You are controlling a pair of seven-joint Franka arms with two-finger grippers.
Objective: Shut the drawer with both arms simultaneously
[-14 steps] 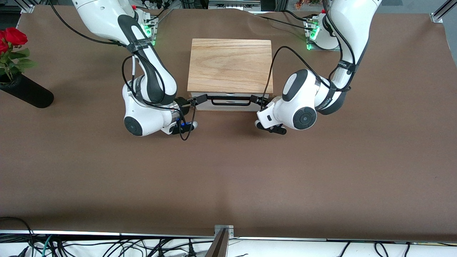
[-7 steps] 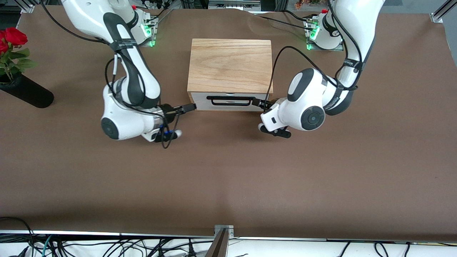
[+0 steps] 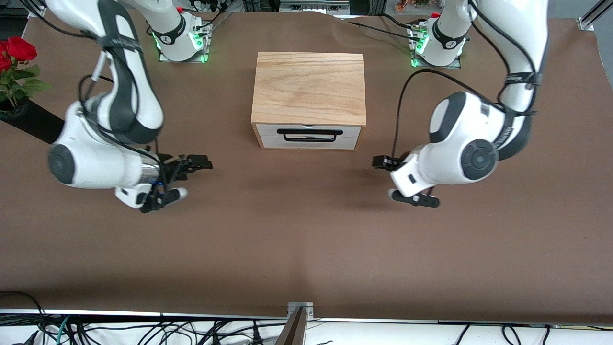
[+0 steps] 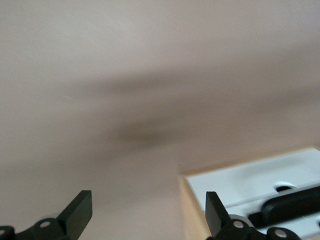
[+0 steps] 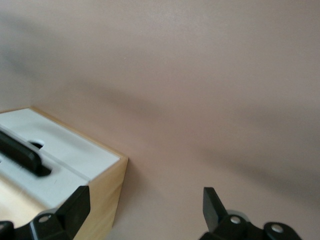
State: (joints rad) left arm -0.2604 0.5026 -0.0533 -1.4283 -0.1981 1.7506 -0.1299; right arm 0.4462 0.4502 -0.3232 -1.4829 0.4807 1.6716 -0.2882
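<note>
Front view showed both grippers had drawn away from the drawer [image 3: 309, 135], which sat shut in its oak box [image 3: 309, 88]. The left gripper [image 3: 381, 162] and right gripper [image 3: 200, 163] hovered over bare worktop [image 3: 306, 239] toward their own ends, fingers spread and empty, the drawer between them.

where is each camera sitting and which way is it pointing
Front view: high across the table, facing both arms, the box and its drawer.
Left wrist view: on the left arm, looking past its open left tool at the drawer.
Right wrist view: on the right arm, past its open right tool.
All three share the drawer.
</note>
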